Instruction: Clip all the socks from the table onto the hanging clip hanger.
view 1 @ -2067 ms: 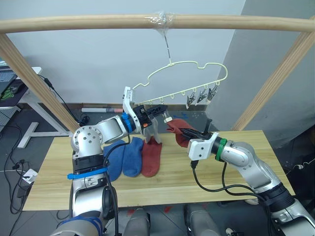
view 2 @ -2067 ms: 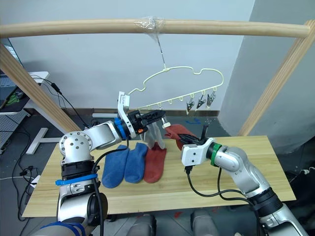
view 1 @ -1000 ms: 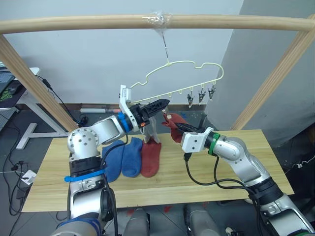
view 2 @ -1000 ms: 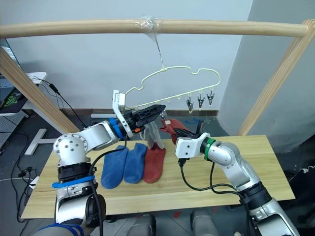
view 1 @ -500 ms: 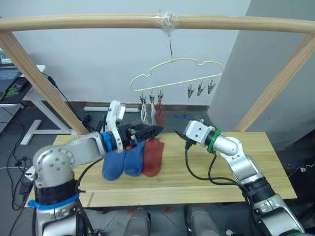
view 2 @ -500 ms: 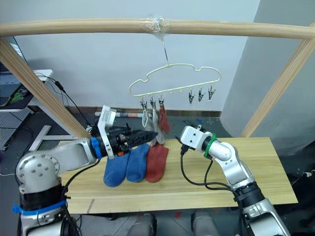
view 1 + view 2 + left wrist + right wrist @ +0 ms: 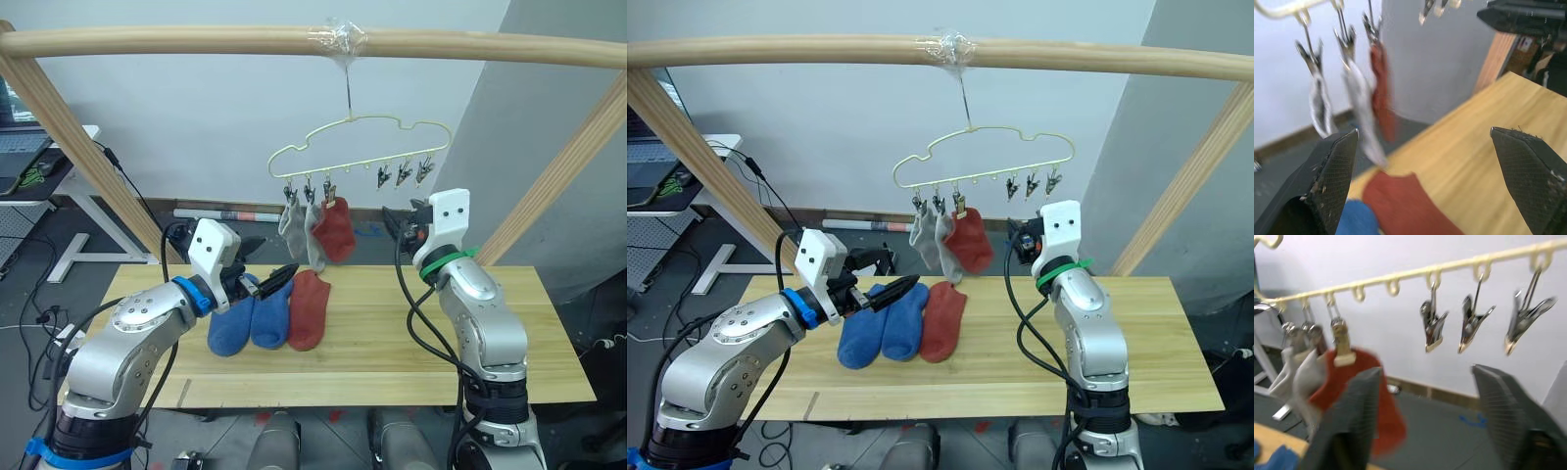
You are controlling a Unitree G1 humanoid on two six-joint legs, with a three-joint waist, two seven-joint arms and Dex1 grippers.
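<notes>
Your left pincer [image 7: 1435, 186] is held well above the desk [image 7: 392, 343], fingers spread wide apart and holding nothing, just beside the blue socks. Your right pincer [image 7: 1425, 421] is raised near the hanger's free clips, its fingers also apart and empty.

The clip hanger [image 7: 358, 147] hangs by its hook from the wooden pole [image 7: 196, 41]. Three socks are clipped on at its left end: two light grey socks [image 7: 302, 227] side by side, then a rust-red sock [image 7: 336, 227] touching them. Three metal clips [image 7: 1474, 325] at the right end of the bar hang bare.

On the desk you have three socks lying in a row, touching: two blue socks [image 7: 245, 318] and, on their right, a second rust-red sock [image 7: 309, 308]. They lie below the clipped ones
</notes>
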